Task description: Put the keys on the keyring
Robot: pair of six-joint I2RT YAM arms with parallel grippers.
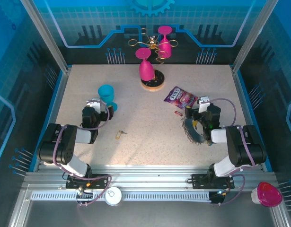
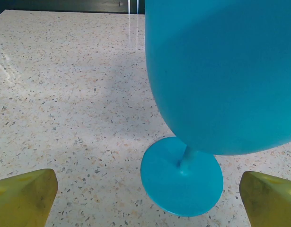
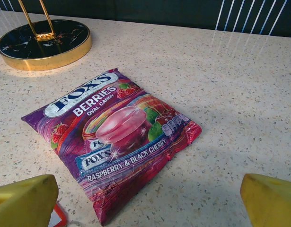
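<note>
Two loose keys are showing from the top camera: a yellow-headed key [image 1: 119,134] is lying flat near 8 o'clock of the table [image 1: 136,151], and a red-headed key [image 1: 179,113] is lying toward 3 o'clock, just off the near corner of the purple candy packet [image 1: 180,98]. No green one can be made out.

The keyring [image 1: 191,131] is lying slack toward 4 o'clock, beside the right arm's wrist, with what looks like a yellow-headed key at it.

The left gripper [image 1: 95,105] is hanging with its jaws spread wide and holding nothing. Its wrist camera is looking straight at the teal cup [image 2: 221,75], close at 12 o'clock of its fingers [image 2: 22,198].

The right gripper [image 1: 202,105] is likewise gaping and empty. Its yellow pads [image 3: 270,201] are framing the packet, and a red corner, likely the red key, is peeking in by the left pad.

Judgement: the task is sitting at its opening step, with no key lifted and the ring not taken up.

The next move probably calls for the right arm to be dropping low at its 9 o'clock for the red key, pinching the thin head flat off the table. The floppy ring will need steadying by one gripper. The loose yellow key is lying well apart from the ring, at the left gripper's 4 o'clock, so a turn away from the cup looks necessary.
</note>
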